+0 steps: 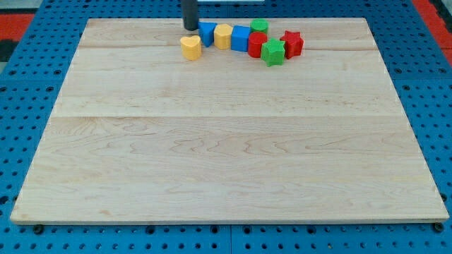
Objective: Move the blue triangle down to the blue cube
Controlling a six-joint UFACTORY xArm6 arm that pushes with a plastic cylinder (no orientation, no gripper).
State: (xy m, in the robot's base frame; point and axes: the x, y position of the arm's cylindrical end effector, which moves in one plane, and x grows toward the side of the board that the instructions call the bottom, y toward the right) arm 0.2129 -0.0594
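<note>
My tip (191, 28) is at the view's top, just left of the blue triangle (207, 32) and touching or almost touching it. The blue cube (241, 38) stands two blocks to the right of the triangle, with a yellow block (223, 35) between them. All blocks cluster near the top edge of the wooden board (226, 141).
A yellow heart-shaped block (190, 47) lies below my tip. A red block (257, 44), a green star-like block (272, 52), a red star (291, 44) and a green round block (259, 27) crowd right of the blue cube. A blue pegboard (28, 85) surrounds the board.
</note>
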